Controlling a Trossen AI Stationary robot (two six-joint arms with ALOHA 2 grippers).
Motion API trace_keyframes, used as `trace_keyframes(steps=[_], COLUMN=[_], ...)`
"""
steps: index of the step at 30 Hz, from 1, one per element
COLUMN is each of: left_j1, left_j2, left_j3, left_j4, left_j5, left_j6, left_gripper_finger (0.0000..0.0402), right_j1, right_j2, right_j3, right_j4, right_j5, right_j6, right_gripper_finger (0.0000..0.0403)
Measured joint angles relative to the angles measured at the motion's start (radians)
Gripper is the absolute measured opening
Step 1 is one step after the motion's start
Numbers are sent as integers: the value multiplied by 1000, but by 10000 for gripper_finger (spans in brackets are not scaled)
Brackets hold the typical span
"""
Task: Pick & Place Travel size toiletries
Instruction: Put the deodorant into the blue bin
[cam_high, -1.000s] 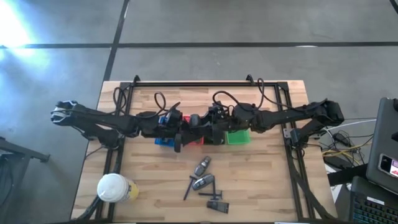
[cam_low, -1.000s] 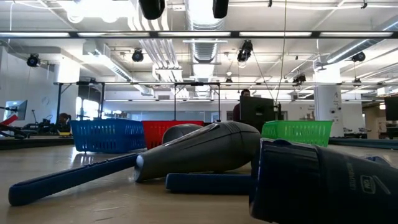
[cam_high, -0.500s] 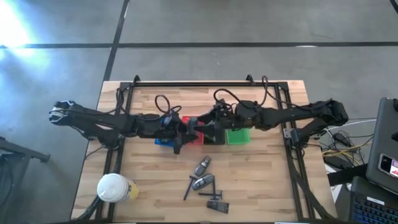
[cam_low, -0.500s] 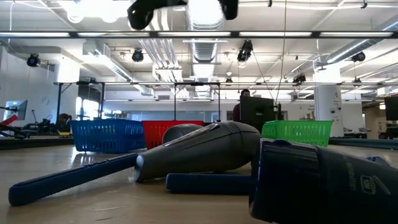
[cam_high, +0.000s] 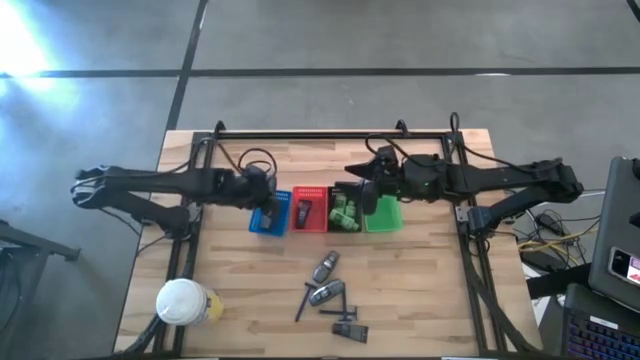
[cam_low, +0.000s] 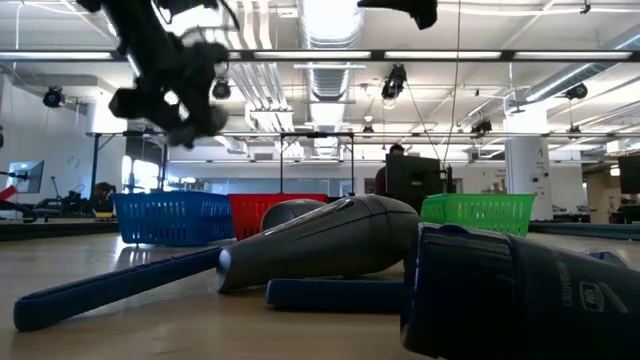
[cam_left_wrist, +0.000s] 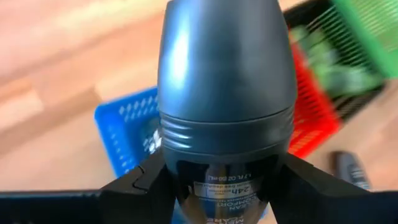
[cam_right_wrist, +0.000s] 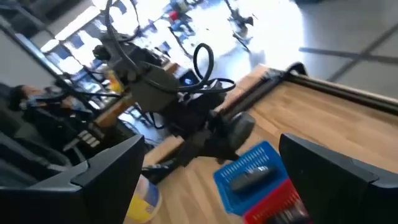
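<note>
Left wrist view: my left gripper (cam_left_wrist: 224, 186) clamps grey roll-on bottle (cam_left_wrist: 224, 93) above blue basket (cam_left_wrist: 127, 134); right gripper (cam_right_wrist: 211, 180) spread wide, empty.

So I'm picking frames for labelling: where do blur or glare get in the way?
Left wrist view: the dark grey roll-on bottle is sharp, the baskets behind it blurred. Low view: the left arm's gripper smears, ceiling lights glare. High view: a bright patch at the upper-left floor.
</note>
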Motion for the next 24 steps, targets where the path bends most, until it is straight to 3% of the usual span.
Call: trace_keyframes(steps=[7,12,19,24], left_j1=[84,84,84,70], left_j2=[76,142,188,149], left_j3=[-104,-121,-106,-83], left_j4=[51,137,180,168], left_j5=[181,194,192,243], left_j6=[-6,-14,-18,2], left_gripper_finger=[202,203,309,332], right_j1=[1,0,0,0], right_j2=[33,49,49,33], right_j3=[-1,-1,-1,-1], right_j4=[-20,-18,-50,-137], right_j5=[8,6,1,-57], right_j6=[41,53,53,47], right_gripper_finger=[368,368,368,368])
